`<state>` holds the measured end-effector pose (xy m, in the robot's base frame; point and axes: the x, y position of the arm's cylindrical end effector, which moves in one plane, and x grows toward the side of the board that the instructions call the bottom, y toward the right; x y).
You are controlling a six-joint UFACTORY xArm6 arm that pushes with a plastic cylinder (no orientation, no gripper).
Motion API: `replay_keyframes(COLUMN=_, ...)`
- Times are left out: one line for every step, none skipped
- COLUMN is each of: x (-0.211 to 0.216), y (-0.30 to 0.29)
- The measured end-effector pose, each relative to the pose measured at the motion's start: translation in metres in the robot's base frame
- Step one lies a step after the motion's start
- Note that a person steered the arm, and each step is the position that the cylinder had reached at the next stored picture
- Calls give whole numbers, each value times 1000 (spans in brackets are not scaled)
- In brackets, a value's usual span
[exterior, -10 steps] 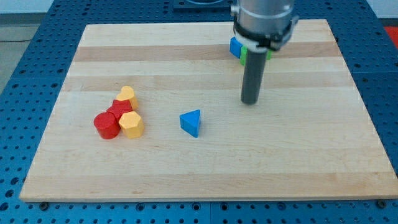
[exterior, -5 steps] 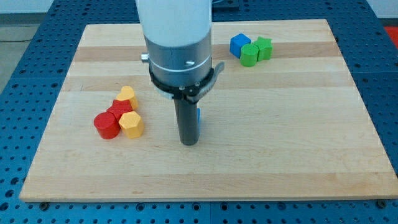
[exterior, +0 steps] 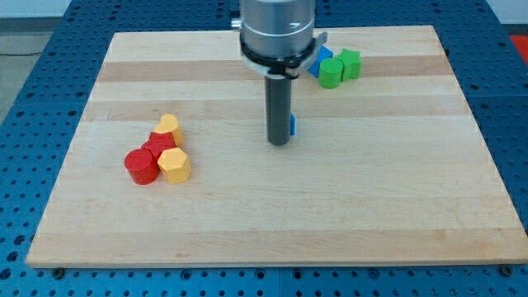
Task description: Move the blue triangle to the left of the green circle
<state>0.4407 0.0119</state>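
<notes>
My tip point(exterior: 280, 143) rests on the board near its middle. The blue triangle point(exterior: 292, 125) is almost wholly hidden behind the rod; only a thin blue sliver shows at the rod's right edge, touching or very near it. The green circle point(exterior: 331, 73) sits at the view's top right, up and right of the tip, with a second green block point(exterior: 351, 63) against its right side and a blue block point(exterior: 322, 58) at its upper left, partly hidden by the arm.
A cluster at the view's left holds a yellow block point(exterior: 169, 126), a red block point(exterior: 160, 143), a red cylinder point(exterior: 141, 166) and a yellow hexagon point(exterior: 174, 164). The wooden board point(exterior: 396, 206) lies on a blue perforated table.
My tip swung from the view's right to below the blue triangle, then moved up and right. The triangle has gone with it, from the lower middle towards the green circle.
</notes>
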Motion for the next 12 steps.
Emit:
replay_keyframes(x=-20, y=2)
replay_keyframes(x=-36, y=0)
replay_keyframes(x=-52, y=-5)
replay_keyframes(x=-58, y=-32)
replay_keyframes(x=-67, y=-37)
replay_keyframes(x=-80, y=-24)
replay_keyframes(x=-92, y=1)
replay_keyframes(x=-97, y=13)
replay_keyframes(x=-87, y=-2)
replay_keyframes(x=-76, y=-2)
replay_keyframes(x=-76, y=22)
replay_keyframes(x=-81, y=46)
